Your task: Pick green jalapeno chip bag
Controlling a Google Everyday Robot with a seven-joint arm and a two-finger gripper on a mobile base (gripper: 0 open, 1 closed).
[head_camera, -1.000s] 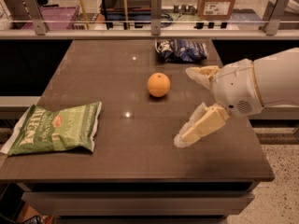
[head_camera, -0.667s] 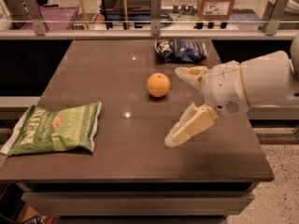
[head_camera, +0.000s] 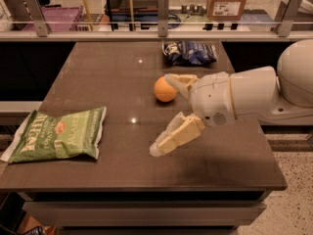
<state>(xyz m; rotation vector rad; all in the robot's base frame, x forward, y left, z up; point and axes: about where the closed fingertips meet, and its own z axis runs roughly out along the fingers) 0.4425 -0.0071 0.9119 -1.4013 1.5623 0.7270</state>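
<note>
The green jalapeno chip bag (head_camera: 58, 135) lies flat at the table's front left, its left end hanging a little over the edge. It is light green with white lettering and a small red-orange logo. My gripper (head_camera: 162, 112) is open and empty above the middle of the table, to the right of the bag and well apart from it. One cream finger (head_camera: 177, 134) points down-left toward the front; the other (head_camera: 178, 83) sits right beside the orange (head_camera: 164, 89).
A dark blue chip bag (head_camera: 190, 53) lies at the back of the brown table (head_camera: 112, 67). My white arm (head_camera: 254, 94) reaches in from the right. A railing and shelves with boxes stand behind the table.
My gripper has moved left across the table, closer to the orange and the green bag. Its fingers stay spread. The bags and the orange have not moved.
</note>
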